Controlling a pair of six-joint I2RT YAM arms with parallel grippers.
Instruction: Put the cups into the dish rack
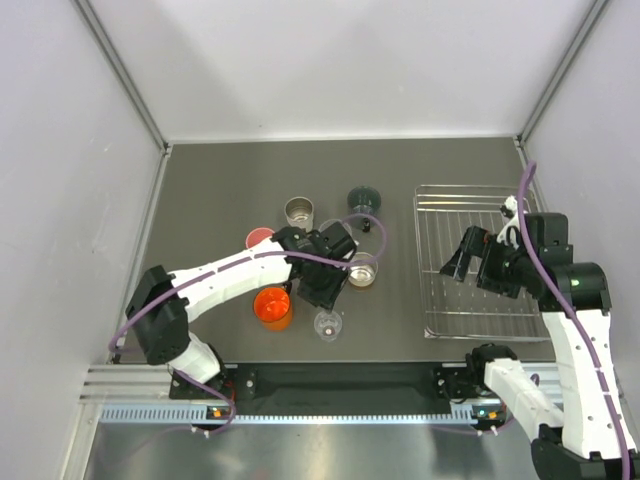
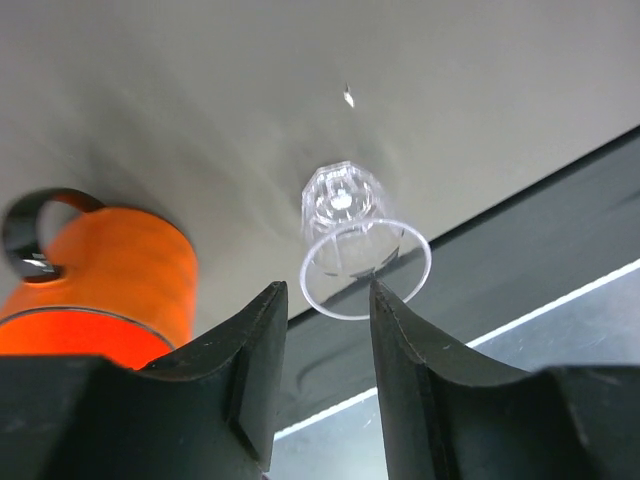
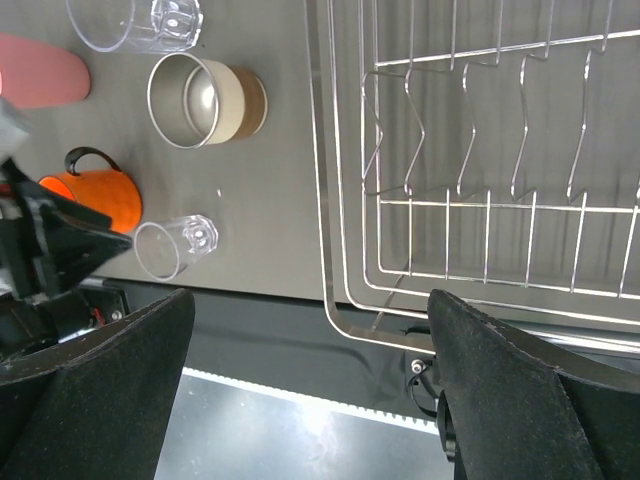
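The wire dish rack [image 1: 480,300] stands on the right of the table with no cup in it; it also shows in the right wrist view [image 3: 480,150]. My left gripper [image 1: 322,283] is open and empty, just above an upright clear cup [image 1: 328,324]. In the left wrist view that clear cup [image 2: 350,240] lies just beyond my fingertips, apart from them, with the orange cup [image 2: 110,275] to its left. My right gripper [image 1: 463,263] is wide open and empty over the rack's near left part. The orange cup [image 1: 273,307], a pink cup [image 1: 259,238], a dark green cup [image 1: 364,201] and two steel cups [image 1: 298,211] [image 1: 363,269] stand mid-table.
The right wrist view shows a steel cup [image 3: 200,100], the orange cup [image 3: 95,195], the near clear cup [image 3: 175,245], the pink cup [image 3: 40,70] and a second clear cup [image 3: 140,22]. The table's front edge and the black rail [image 1: 330,380] lie close in front of the near clear cup.
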